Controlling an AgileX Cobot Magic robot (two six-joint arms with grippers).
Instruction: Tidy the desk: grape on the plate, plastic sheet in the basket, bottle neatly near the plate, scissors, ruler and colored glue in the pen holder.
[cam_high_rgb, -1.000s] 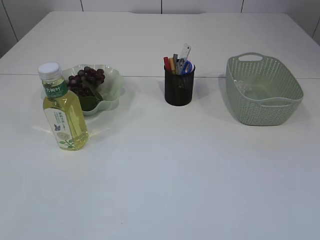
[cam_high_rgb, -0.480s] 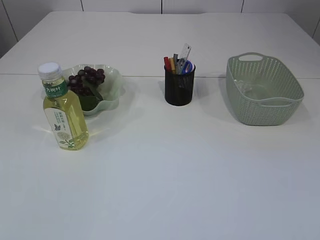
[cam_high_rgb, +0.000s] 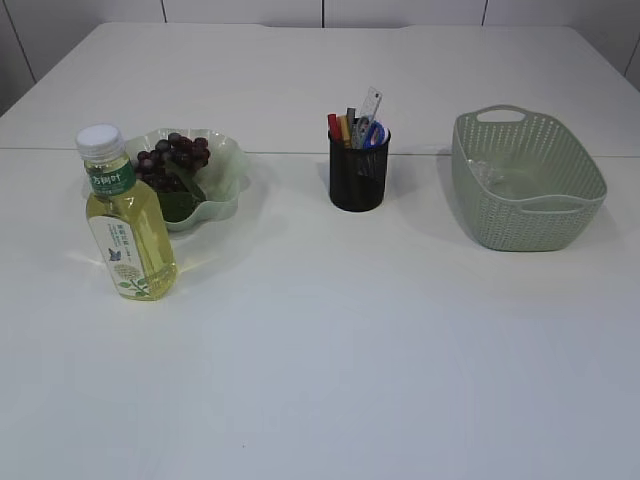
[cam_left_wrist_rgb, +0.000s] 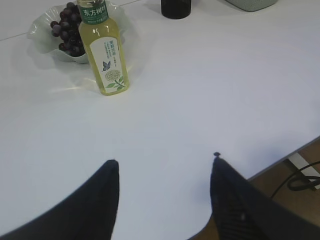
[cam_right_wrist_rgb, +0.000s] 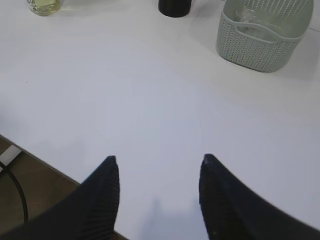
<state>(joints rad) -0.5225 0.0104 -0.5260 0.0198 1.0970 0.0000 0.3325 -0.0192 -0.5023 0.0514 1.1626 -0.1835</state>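
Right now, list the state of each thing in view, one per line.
bottle: upright, capped, beside the plate.
plate: holds grapes.
pen holder: upright, holding stationery.
basket: upright, clear sheet inside.
left gripper: open, empty.
right gripper: open, empty.

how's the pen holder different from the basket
The pen holder is black, narrow and upright, and packed with tools that stick out above its rim; the basket is pale green, wide and low, with something clear lying inside. The pen holder stands mid-table, the basket to its right. Both have perforated walls and open tops.
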